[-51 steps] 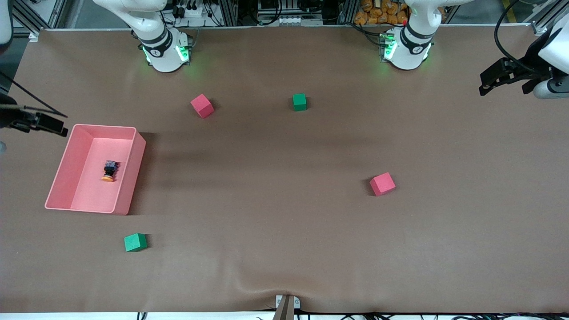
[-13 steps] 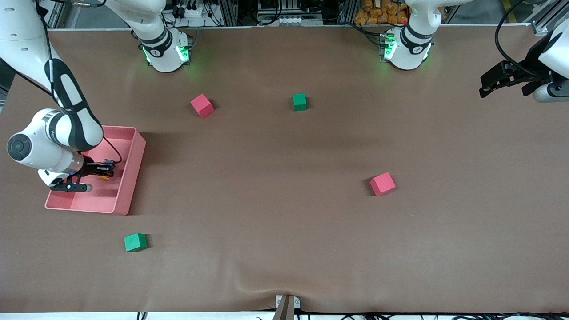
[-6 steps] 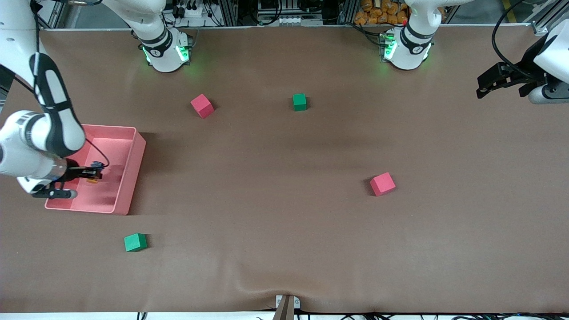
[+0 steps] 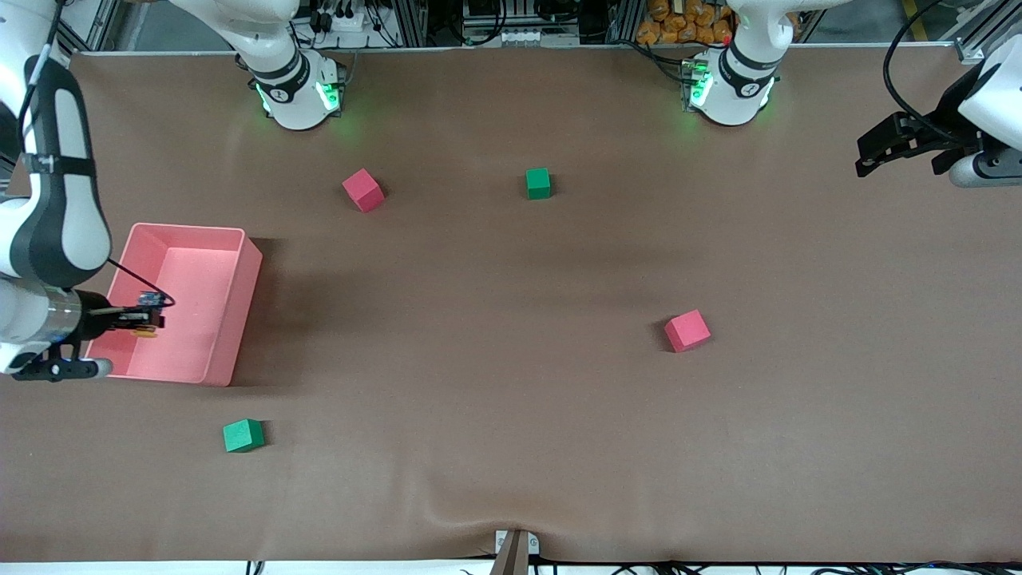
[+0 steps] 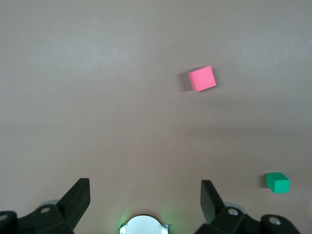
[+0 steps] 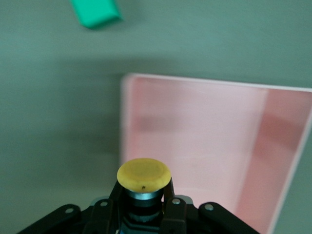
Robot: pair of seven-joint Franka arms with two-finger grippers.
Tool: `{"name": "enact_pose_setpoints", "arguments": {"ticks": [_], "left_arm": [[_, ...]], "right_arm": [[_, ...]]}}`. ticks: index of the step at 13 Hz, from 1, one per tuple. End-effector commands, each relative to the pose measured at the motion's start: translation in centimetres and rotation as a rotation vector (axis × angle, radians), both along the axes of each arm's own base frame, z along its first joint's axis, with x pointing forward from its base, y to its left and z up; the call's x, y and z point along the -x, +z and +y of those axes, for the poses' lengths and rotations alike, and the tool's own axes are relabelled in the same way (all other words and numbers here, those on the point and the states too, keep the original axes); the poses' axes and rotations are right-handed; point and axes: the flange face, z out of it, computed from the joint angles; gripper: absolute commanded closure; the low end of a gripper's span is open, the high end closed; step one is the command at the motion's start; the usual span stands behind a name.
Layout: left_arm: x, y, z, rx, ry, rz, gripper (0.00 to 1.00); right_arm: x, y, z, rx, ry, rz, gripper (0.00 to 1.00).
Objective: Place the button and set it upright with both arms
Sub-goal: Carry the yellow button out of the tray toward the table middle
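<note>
While the button [image 4: 145, 327] hangs clamped in the right tool [image 4: 148, 319] over the pink bin [image 4: 239, 299], lift it well above the rim before swinging toward mid-counter [image 4: 511, 383]. Left tool [image 4: 878, 152] waits agape over the counter's left-arm end.

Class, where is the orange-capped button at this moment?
The button is gripped in the right gripper, raised over the pink bin at the right arm's end of the table.

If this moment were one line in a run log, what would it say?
right claw: shut on button, over bin | left claw: open, waiting at table end
</note>
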Motion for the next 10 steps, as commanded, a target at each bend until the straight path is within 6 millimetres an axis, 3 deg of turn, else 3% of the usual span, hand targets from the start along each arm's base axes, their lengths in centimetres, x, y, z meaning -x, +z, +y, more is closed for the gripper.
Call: {"name": "enact_pose_setpoints", "arguments": {"ticks": [1,3,6,8,10], "left_arm": [[0.1,0.2,0.0,-0.018,-0.001,0.0,0.0],[0.0,-0.1,0.0,-0.019,-0.003,0.007,0.0],[-0.3,-0.6,-0.1,-0.018,-0.004,0.018,0.0],[-0.4,-0.8,-0.1,-0.017,-0.006,0.021,0.0],[-1.0,-1.6,-0.3,-0.019,-0.009,0.033,0.0]], "right_arm": [[-1.4,2.4,10.5,0.001,-0.02,-0.006,1.0],[-2.1,2.7,20.1,0.013,0.029,-0.042,1.0],[-2.1,0.4,30.8,0.019,-0.057,-0.083,1.0],[-1.1,-3.2,38.1,-0.029,-0.119,-0.129,1.0],[0.4,-8.0,44.1,-0.07,-0.092,-0.157,1.0]]}}
